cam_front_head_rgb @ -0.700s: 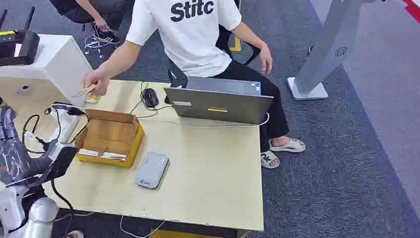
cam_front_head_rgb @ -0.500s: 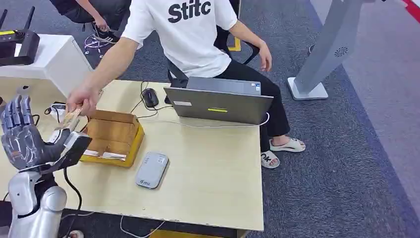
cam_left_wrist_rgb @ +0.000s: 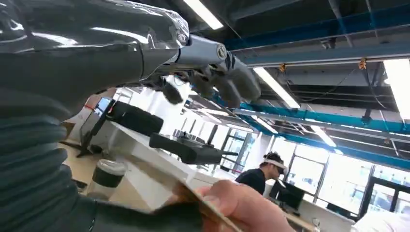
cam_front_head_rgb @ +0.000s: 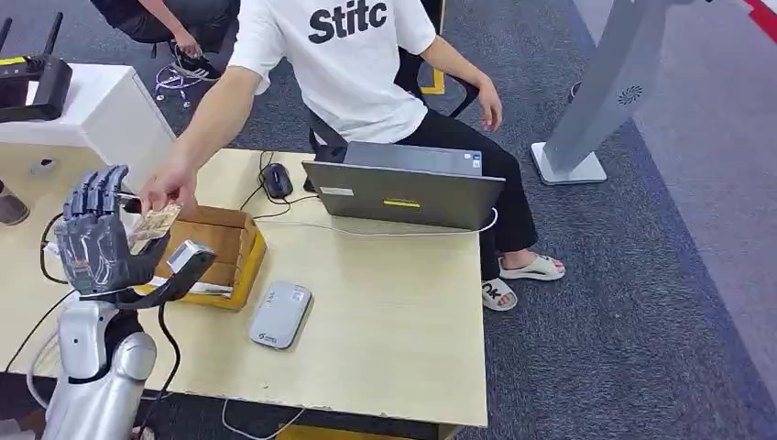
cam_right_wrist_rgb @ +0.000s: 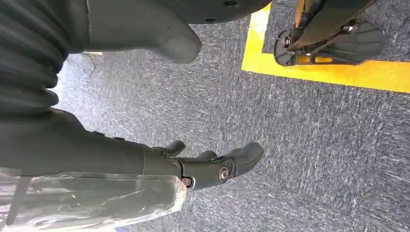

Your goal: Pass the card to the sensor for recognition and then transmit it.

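My left hand [cam_front_head_rgb: 96, 240] is raised at the table's left edge, fingers upright and apart, thumb [cam_front_head_rgb: 186, 261] stretched out to the side, holding nothing. A seated person's hand [cam_front_head_rgb: 170, 191] holds a tan card [cam_front_head_rgb: 156, 225] right in front of my palm, between my fingers and thumb. In the left wrist view the card [cam_left_wrist_rgb: 205, 203] shows edge-on, pinched by the person's fingers [cam_left_wrist_rgb: 244, 209], with my fingers [cam_left_wrist_rgb: 217, 82] apart from it. The grey flat sensor [cam_front_head_rgb: 280, 314] lies on the table, to the right of my hand. My right hand [cam_right_wrist_rgb: 212, 166] hangs over the carpet with nothing in it.
An open cardboard box [cam_front_head_rgb: 224, 240] stands just behind my left thumb. A laptop [cam_front_head_rgb: 403, 192] and a mouse [cam_front_head_rgb: 277, 180] sit at the table's far side in front of the person. A white cabinet [cam_front_head_rgb: 101, 115] stands at the far left, a grey stand [cam_front_head_rgb: 609, 92] at the far right.
My left hand has risen and moved right toward the box. The person's hand has brought the card from the table's far corner down to my palm.
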